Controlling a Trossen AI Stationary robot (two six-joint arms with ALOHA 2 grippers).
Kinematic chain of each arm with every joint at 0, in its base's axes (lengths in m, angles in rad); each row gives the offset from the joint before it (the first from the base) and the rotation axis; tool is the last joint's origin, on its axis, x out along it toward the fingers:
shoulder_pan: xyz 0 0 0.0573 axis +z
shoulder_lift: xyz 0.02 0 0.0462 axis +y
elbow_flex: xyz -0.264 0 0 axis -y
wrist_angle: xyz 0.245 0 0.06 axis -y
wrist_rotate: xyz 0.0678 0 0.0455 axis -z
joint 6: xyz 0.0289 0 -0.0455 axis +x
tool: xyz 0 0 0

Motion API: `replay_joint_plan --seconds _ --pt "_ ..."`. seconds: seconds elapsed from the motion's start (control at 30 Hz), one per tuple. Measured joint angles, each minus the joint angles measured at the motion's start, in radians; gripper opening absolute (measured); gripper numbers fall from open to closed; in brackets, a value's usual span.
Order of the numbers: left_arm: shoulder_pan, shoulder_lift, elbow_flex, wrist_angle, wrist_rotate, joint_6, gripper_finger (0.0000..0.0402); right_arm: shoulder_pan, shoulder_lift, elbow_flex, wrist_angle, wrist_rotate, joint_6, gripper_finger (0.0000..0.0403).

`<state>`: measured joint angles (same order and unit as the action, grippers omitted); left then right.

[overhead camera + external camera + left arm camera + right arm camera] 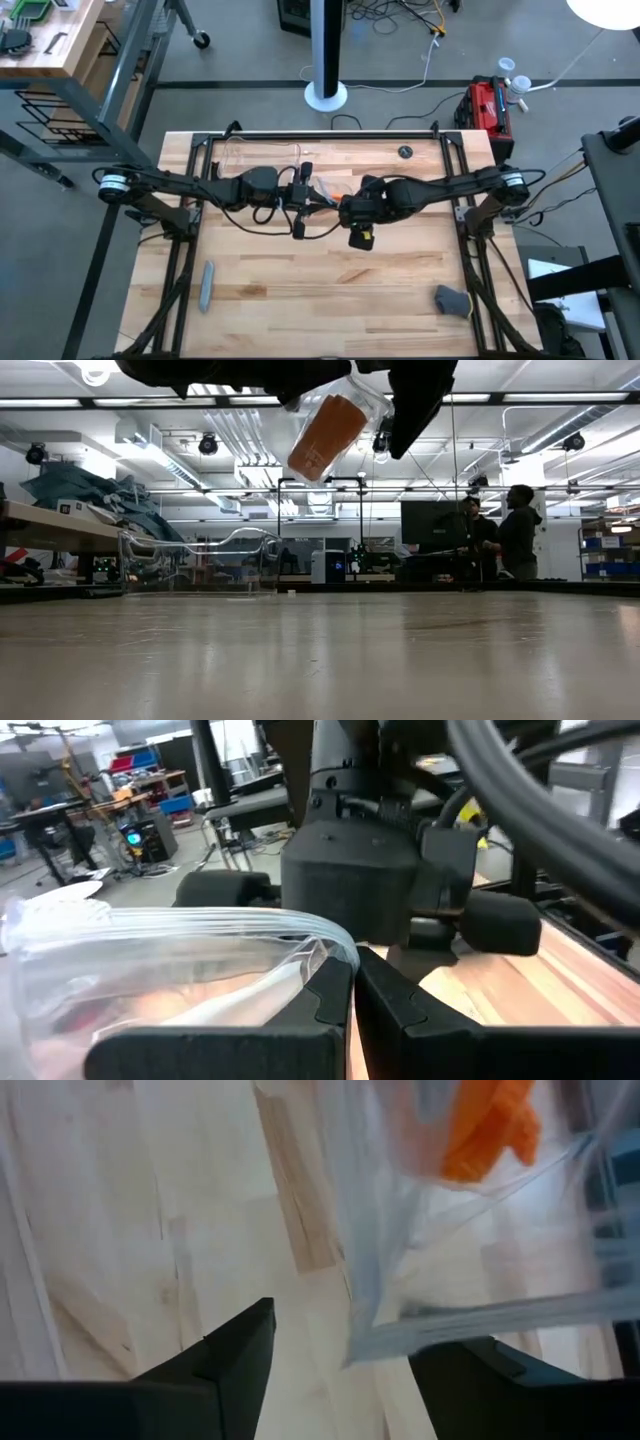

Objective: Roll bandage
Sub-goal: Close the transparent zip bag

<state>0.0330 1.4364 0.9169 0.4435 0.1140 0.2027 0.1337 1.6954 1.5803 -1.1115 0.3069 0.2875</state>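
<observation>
**Bandage held aloft in its clear wrap, unpacking judged to be in hand**

The bandage (326, 435) is seen as an orange bundle enclosed in a clear plastic wrap (352, 400), lifted well above the worktop (320, 280) between the two arms, near the middle of the worktop. The step in hand is judged to be the freeing of the bandage from its wrap; no rolling has yet been begun.

The left tool (352, 982) is closed to a narrow gap and a fold of the wrap is pinched between its fingers. The right tool (340, 1355) is held wide, with an edge of the wrap lying between its fingers but gripped by neither. The next move is judged to call for a grip by the right tool on the wrap's free edge, so that the wrap can be pulled open and the bandage let out onto the worktop.

From the low view alone the height of the bundle above the worktop is made plain. In the high view the bandage is almost hidden under the tools, but a grey bar (206, 285) near the front left and a clear plastic container at the back are shown. The pinch itself is shown only by the left wrist view
</observation>
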Motion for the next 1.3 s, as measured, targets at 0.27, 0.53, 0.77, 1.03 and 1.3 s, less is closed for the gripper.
replay_joint_plan --seconds 0.27,0.53,0.77,1.03,1.3 --pt "0.0 0.0 0.0 -0.001 -0.064 -0.001 0.0 0.012 -0.02 0.0 -0.001 -0.001 -0.012 0.0223" --pt "-0.006 0.0 0.0 0.051 -0.063 -0.022 0.0 0.011 -0.018 0.001 0.083 0.0 -0.136 0.0219" --pt "-0.006 0.0 0.001 0.179 -0.075 -0.015 0.0 0.009 -0.017 0.001 0.221 0.013 -0.271 0.0218" --pt "-0.006 0.0 0.001 0.256 -0.074 0.033 0.0 0.002 -0.018 0.001 0.232 0.064 -0.267 0.0231" --pt "-0.013 0.0 0.001 0.296 -0.045 0.017 0.0 0.003 -0.018 0.001 0.315 0.06 -0.307 0.0231"
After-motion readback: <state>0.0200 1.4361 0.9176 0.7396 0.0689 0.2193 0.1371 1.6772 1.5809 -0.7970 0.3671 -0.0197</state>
